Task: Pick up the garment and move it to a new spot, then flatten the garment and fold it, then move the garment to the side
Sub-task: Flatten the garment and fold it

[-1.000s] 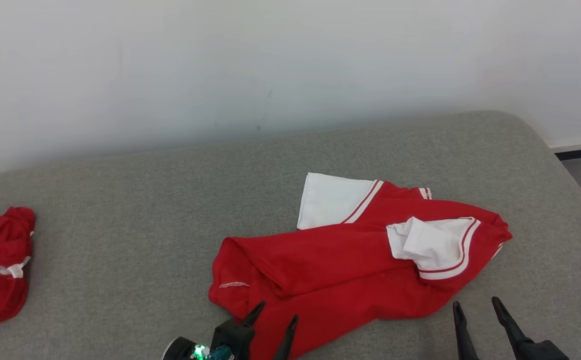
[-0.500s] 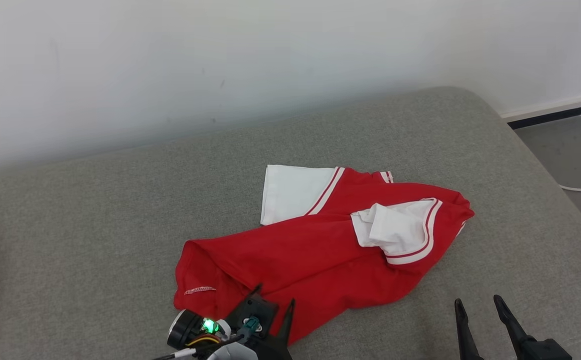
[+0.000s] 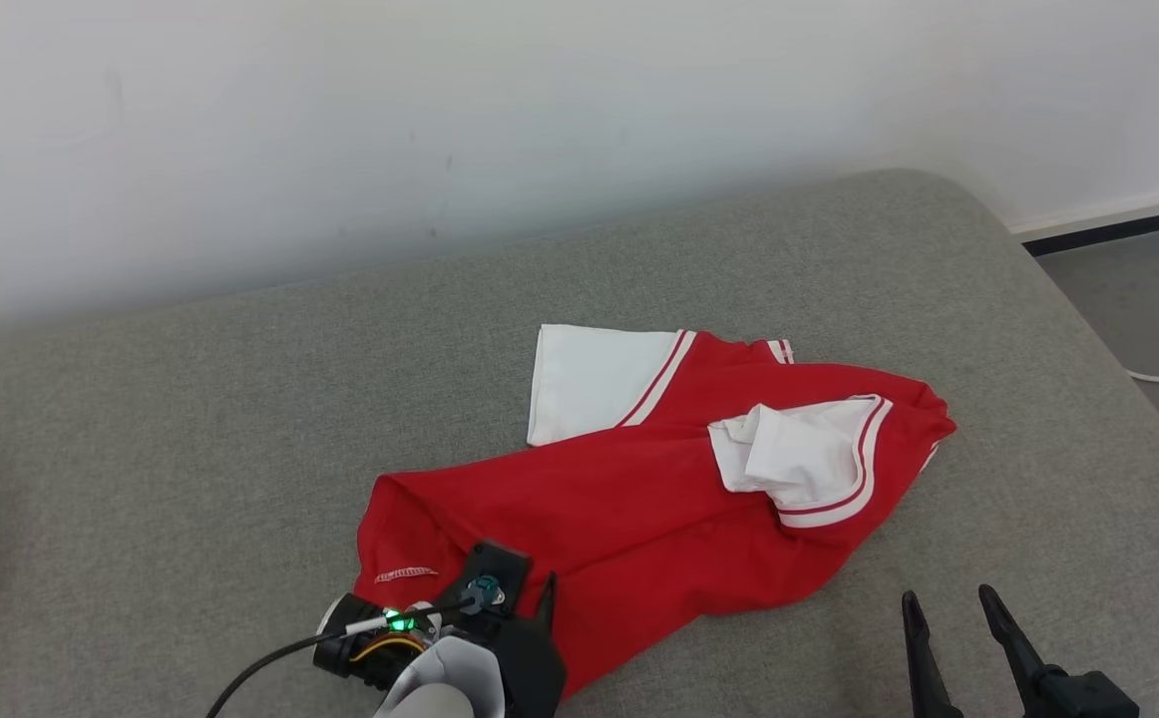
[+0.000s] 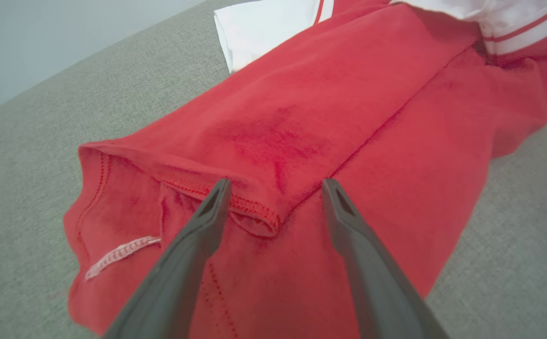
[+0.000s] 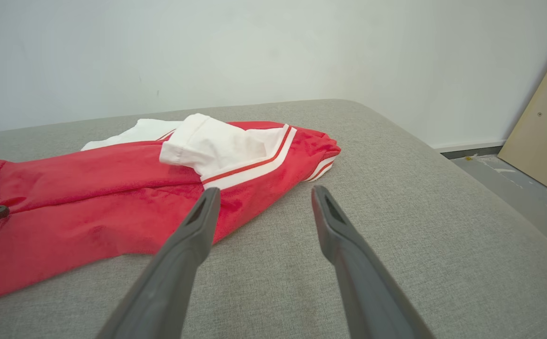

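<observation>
We saw a red garment (image 3: 639,519) with white sleeves (image 3: 589,384), their cuffs (image 3: 867,477) banded in red and white stripes, and a white stitched mark (image 3: 407,574) on the red. The bed (image 3: 191,449) was flecked grey, the wall (image 3: 340,120) off-white. The left gripper (image 4: 276,187) and right gripper (image 5: 264,190) were dark grey; a light (image 3: 400,623) by the left one was green.

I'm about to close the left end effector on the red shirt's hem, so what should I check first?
1. Left end effector open: ok.
2. Stitched hem fold of the red-and-white fabric garment between its fingers: ok.
3. Reach deep enough to pinch the fold: cannot tell.
4. Right end effector open, off the cloth: ok.
5. Garment flat: not ok, white sleeve bunched.
</observation>
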{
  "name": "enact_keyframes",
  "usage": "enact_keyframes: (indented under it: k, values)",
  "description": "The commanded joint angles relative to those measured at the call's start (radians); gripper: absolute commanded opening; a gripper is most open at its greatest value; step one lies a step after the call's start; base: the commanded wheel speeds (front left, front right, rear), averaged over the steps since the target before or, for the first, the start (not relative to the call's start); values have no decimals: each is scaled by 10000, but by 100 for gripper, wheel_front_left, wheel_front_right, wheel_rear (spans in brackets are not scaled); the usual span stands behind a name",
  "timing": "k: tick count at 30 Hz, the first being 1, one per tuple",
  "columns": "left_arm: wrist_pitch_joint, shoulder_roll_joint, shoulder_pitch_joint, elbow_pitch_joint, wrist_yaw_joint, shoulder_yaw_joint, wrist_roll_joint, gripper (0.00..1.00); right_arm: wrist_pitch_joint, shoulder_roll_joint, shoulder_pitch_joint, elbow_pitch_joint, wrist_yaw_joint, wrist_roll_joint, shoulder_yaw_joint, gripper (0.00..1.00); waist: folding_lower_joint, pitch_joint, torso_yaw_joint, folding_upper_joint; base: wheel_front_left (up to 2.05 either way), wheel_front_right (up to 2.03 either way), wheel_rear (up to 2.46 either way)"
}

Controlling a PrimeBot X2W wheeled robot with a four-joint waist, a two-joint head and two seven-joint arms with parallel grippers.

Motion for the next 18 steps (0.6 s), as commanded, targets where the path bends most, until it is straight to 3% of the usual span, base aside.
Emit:
enact_keyframes:
  k: [1, 6, 18]
  values:
    - [48, 12, -153, 11, 19, 15, -66, 100, -53, 14, -75, -5, 9, 80, 11, 100, -1, -6, 16, -1, 0, 0, 0]
    - [528, 20, -512, 84, 236, 58, -620, 100, -74, 13, -91, 45, 9, 172, 48, 100, -1, -24, 104, -1, 0, 0, 0]
    - [3474, 20, -1888, 199, 1286, 3, -1662, 100, -151, 13, -168, 309, 9, 461, 201, 100, -1, 34, 164, -1, 0, 0, 0]
